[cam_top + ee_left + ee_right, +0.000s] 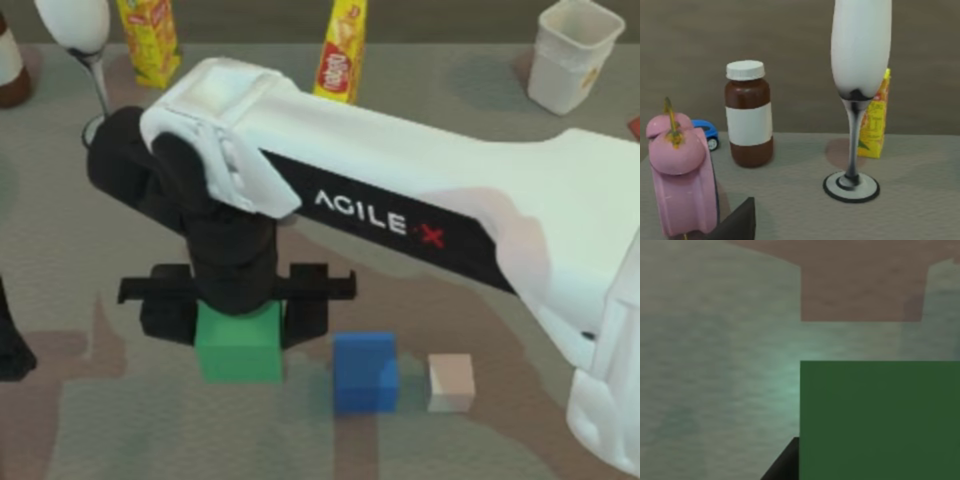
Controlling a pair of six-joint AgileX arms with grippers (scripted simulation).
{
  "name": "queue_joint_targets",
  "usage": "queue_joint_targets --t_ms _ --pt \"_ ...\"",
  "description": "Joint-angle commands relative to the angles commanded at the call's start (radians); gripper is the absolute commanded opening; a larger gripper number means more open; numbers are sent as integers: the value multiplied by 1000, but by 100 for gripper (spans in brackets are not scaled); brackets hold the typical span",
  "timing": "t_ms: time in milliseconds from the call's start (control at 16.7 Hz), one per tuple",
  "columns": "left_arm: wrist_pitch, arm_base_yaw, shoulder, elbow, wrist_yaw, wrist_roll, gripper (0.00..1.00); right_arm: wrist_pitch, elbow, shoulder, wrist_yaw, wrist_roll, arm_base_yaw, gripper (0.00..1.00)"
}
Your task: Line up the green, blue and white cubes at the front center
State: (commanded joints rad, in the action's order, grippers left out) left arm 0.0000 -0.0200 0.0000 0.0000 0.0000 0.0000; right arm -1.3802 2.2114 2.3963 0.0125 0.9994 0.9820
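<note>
Our right arm reaches across the counter [60,250] from the right edge, and its black tool [236,318] sits directly over the large bright green matte cube [240,345]. One dark finger stands against each side of that cube, so the tool appears to be grasping it, though the wrist housing hides the contact itself. The green cube rests near the front edge, left of centre. In the right wrist view it fills the near field, with grey textured counter and part of the reddish-brown T-shaped mark [865,285] beyond it.

Just beside the green cube, toward the right edge, sits the slightly smaller blue matte cube [365,372], and just beyond that the small off-white cube [451,382]. The three stand apart from one another in a rough row along the front.

Our left arm is parked at the left edge; whether its tool is released or clenched we cannot tell. Its wrist view shows a tall white stemmed glass [859,90], a brown jar with a white lid [748,114], a pink alarm clock [681,175], a small blue toy car [707,132] and a yellow snack box [875,122] toward the back left corner.
</note>
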Motion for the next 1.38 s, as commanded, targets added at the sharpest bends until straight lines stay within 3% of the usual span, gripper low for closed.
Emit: queue_joint_targets --t_ms 300,660,960,1380 --pt "0 0 0 0 0 0 100 19 -20 -3 0 -1 -2 0" --pt "0 0 0 0 0 0 100 232 -204 22 0 2 1 0" --pt "0 0 0 0 0 0 100 256 -228 28 0 3 3 0" --pt "0 0 0 0 0 0 100 256 -228 28 0 3 3 53"
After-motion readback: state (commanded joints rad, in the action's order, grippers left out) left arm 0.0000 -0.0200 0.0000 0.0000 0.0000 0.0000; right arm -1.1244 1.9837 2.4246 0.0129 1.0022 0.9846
